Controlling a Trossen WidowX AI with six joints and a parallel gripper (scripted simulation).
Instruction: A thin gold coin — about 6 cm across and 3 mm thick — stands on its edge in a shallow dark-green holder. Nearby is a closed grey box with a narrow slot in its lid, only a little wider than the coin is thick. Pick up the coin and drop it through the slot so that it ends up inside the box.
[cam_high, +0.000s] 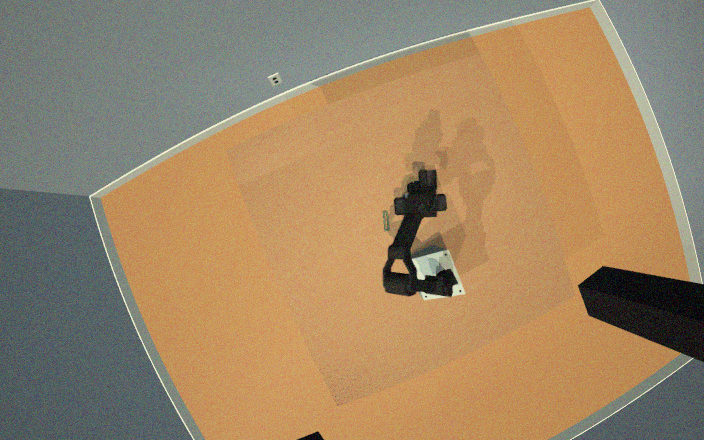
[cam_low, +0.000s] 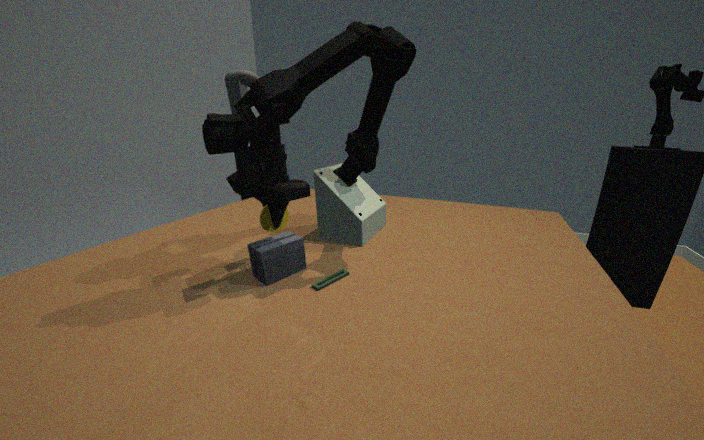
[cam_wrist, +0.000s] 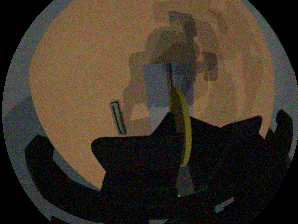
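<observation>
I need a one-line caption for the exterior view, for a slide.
Arm holds the gold coin in its closed jaws above the grey box; the green holder lies vacant beside it.

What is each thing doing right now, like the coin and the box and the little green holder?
Gripper: shut on the coin, above the box.
Coin: held on edge, in the air.
Box: closed, slot on top, nothing in the slot yet.
Green holder: empty, lying beside the box.
</observation>
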